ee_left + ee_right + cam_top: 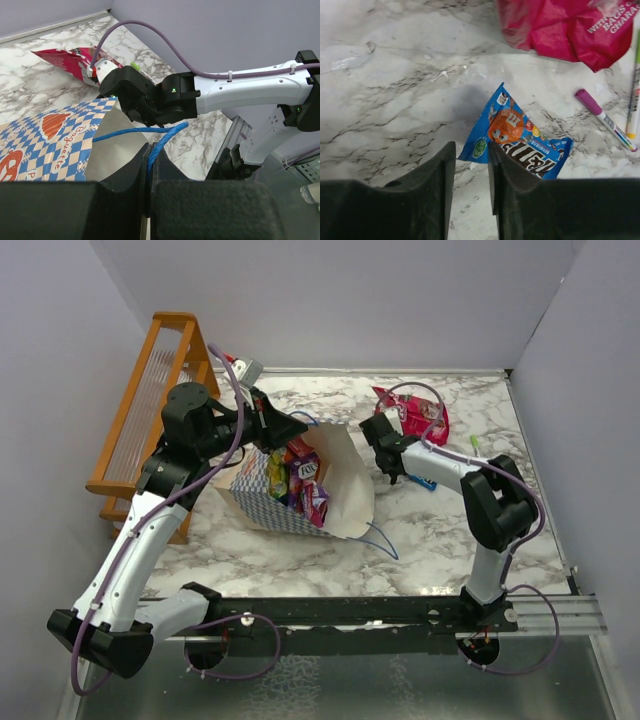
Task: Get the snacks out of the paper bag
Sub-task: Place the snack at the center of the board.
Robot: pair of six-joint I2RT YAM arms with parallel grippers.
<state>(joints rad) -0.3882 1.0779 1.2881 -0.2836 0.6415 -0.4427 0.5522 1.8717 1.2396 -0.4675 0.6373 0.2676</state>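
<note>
The paper bag [345, 485] stands upright mid-table, mouth open upward, with several colourful snacks [303, 480] showing inside. My left gripper [292, 426] is above the bag's top edge, shut on its thin blue cord handle [159, 141]. The bag's checkered band [47, 142] shows in the left wrist view. A blue snack packet [522, 137] lies flat on the marble. Just above its near corner, my right gripper [471, 152] is open with nothing between its fingers. A pink-red packet [565, 27] lies beyond it, by the back wall [418, 412].
An orange wooden rack [150, 410] stands along the left wall. A purple pen [602, 117] and a green pen [635, 95] lie right of the blue packet. The bag's second blue cord [380, 538] hangs over the marble in front.
</note>
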